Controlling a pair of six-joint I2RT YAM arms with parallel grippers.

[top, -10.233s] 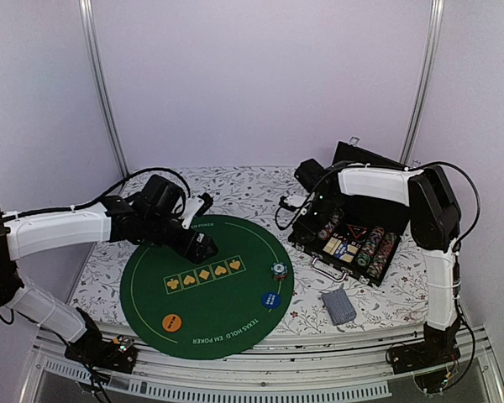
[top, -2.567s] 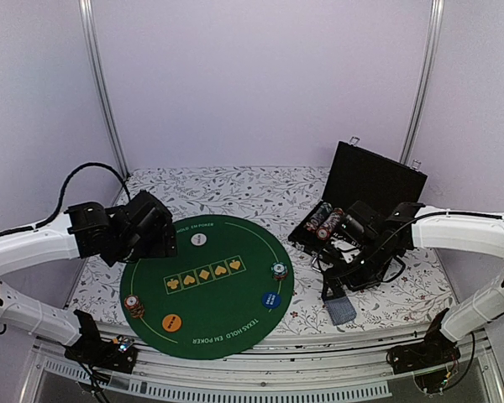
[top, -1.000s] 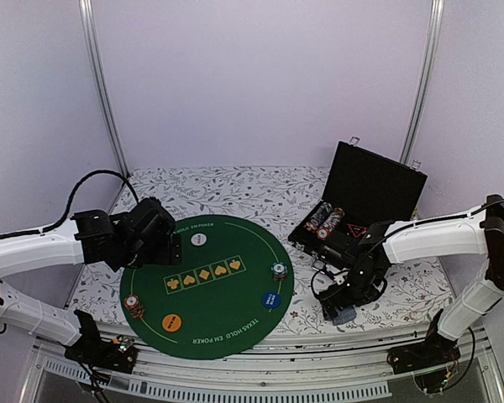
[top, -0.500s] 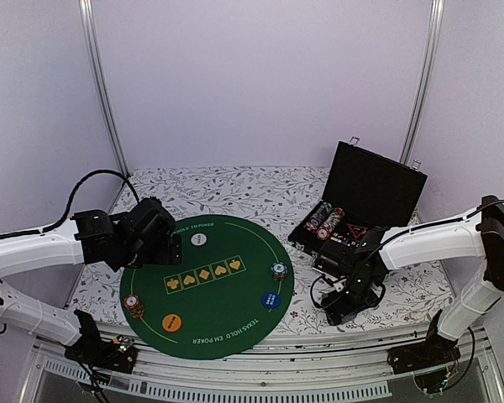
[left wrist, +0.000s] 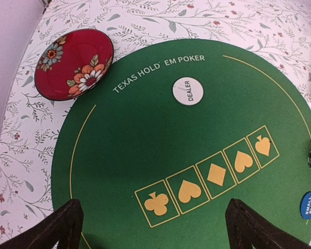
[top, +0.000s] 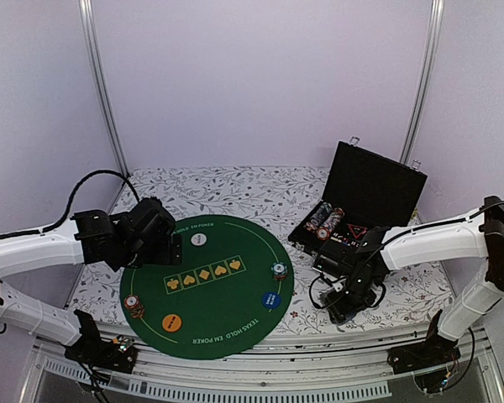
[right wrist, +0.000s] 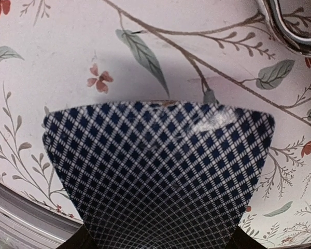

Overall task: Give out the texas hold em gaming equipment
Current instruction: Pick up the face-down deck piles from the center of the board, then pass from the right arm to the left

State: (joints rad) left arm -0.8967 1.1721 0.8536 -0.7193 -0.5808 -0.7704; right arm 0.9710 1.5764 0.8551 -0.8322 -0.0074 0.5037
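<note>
While the left gripper (top: 158, 239) hangs with its jaws spread as wide as they go and nothing between them, the right gripper (top: 346, 304) is down on the flowered tablecloth (top: 235, 189). From above its dark fingers cannot be read. Just behind it stands the open, hard-sided black case (top: 378, 180). Beside the left gripper lies the round green felt mat (top: 210, 332), with a striped poker chip stack (top: 133, 304) near that gripper and a second stack (top: 278, 270) and an orange button (top: 172, 321) farther off.

From the left wrist, two dark fingertips (left wrist: 62, 228) stand far apart over bare felt. Ahead of them are a row of five gold suit boxes and then the white dealer button (left wrist: 188, 91). A glossy red dish (left wrist: 74, 63) with painted flowers is ahead-left and a blue button (left wrist: 309, 203) far right.

From the right wrist, the playing cards (right wrist: 160, 166), a flat deck with a blue-and-white lattice back, lie between the fingers. The fingers clamp the deck.
</note>
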